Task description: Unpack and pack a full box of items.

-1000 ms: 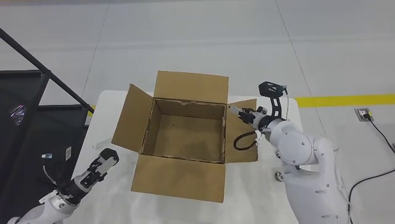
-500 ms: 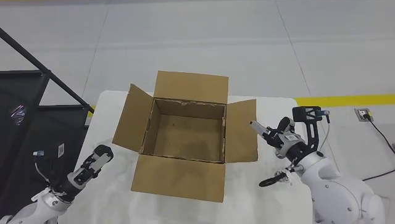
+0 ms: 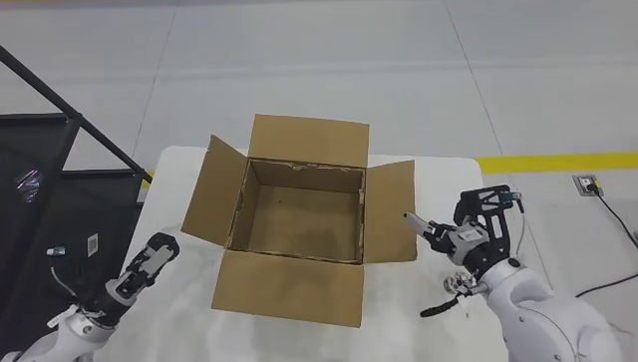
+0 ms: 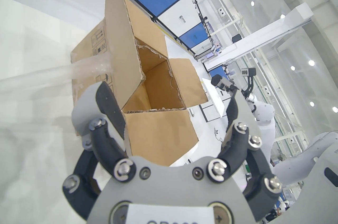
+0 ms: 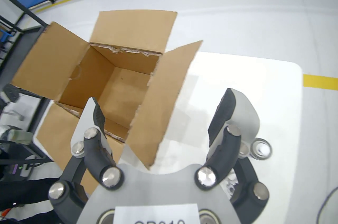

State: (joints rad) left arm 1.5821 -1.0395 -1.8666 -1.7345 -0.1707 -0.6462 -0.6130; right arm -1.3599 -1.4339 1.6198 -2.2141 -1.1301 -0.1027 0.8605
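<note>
On the white table (image 3: 449, 178), the box (image 3: 299, 224) stands mouth-up, flaps splayed, between the left gripper (image 4: 169, 91) and right gripper (image 5: 160, 99), both spread wide and empty.

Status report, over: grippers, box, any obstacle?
Left gripper open, empty. Right gripper open, empty. Box on table, flaps out, nothing inside. Opening free.

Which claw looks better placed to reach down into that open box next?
Probably the right. The right claw is open above the nearest flap, its view looking down into the cardboard box. The left claw, also open, sits beside the box, looking across its open mouth.
</note>
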